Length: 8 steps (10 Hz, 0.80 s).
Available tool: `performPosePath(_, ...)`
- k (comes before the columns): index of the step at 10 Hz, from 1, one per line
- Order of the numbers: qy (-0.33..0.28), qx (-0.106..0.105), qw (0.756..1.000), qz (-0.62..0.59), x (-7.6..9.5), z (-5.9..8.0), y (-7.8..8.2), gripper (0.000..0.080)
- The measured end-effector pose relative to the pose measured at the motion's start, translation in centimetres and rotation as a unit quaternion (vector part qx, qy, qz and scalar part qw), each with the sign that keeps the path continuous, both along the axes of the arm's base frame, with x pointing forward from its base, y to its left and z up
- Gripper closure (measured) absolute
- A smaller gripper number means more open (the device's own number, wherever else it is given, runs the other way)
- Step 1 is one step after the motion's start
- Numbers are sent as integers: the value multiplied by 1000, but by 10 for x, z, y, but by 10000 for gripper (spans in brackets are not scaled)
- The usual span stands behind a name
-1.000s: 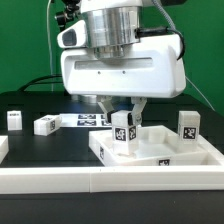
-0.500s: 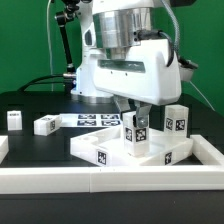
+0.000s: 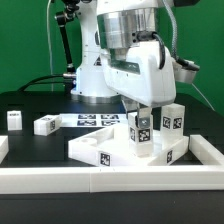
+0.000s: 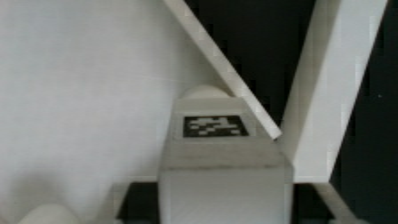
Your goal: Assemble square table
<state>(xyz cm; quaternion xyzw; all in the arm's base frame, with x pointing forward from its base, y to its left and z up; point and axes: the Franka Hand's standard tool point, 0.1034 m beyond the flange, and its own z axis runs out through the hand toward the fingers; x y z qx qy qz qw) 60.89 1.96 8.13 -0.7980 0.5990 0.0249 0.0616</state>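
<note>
Black bench, green backdrop. I see the gripper (image 3: 141,110) pinched shut on one leg (image 3: 141,132) over the square top (image 3: 100,152). A second leg (image 3: 173,119) stands on that top. Two loose legs (image 3: 45,124) lie well off it, not yet fitted.

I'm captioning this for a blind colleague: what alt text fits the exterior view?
The robot arm's tool grips a small white tagged block leg standing upright on the white plastic square tray-like tabletop. A second leg stands beside it; two more sit loose on the black table.
</note>
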Motion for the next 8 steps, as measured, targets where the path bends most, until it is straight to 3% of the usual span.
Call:
performPosePath(2, -4, -1, 999, 43, -1, -1, 2, 195)
performPosePath(5, -31, -9, 969, 246, 1, -1, 3, 152)
performPosePath(8, -42, -12, 942, 333, 0, -1, 2, 150)
